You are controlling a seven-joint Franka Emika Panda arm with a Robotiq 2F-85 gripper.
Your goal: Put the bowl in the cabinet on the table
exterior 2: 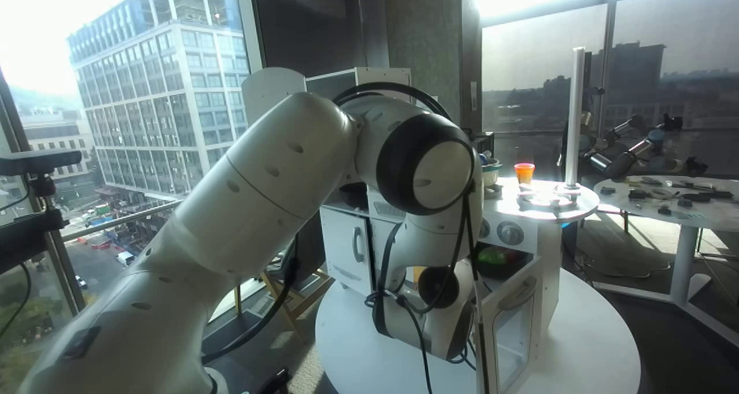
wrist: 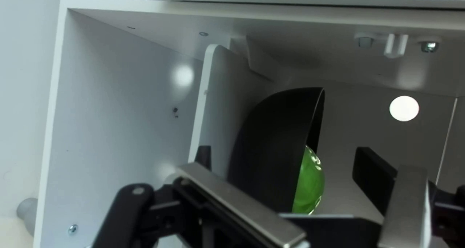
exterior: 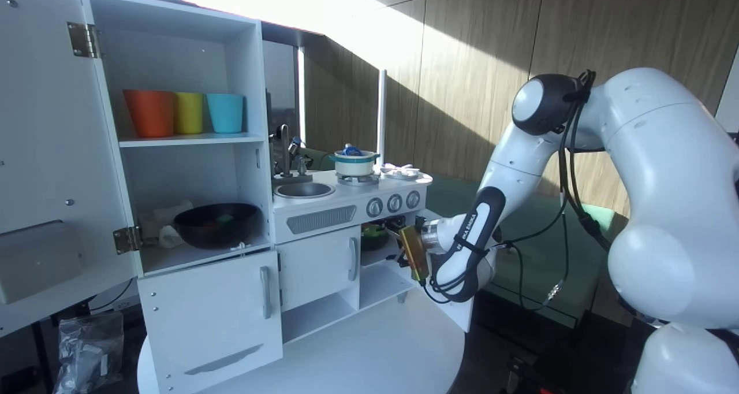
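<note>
Inside the cabinet point(exterior: 317, 255), on its shelf point(wrist: 225, 91), sits the bowl point(wrist: 272, 142), with a green ball point(wrist: 310, 184) in it. At the cabinet's mouth, the claw point(wrist: 286, 160) is spread wide and holds nothing. The bowl still has to go out onto the table, so reaching in to grip it is the tricky bit. If the claw goes crooked, it could hook the bowl's rim and tip the ball out. The low finger point(wrist: 204, 156) seems close to the cabinet's shelf edge, and might scrape it; touching or not is hard to see. A wide swing could make the arm point(exterior 2: 260, 209) bump the cabinet's open door point(exterior 2: 511, 336).
</note>
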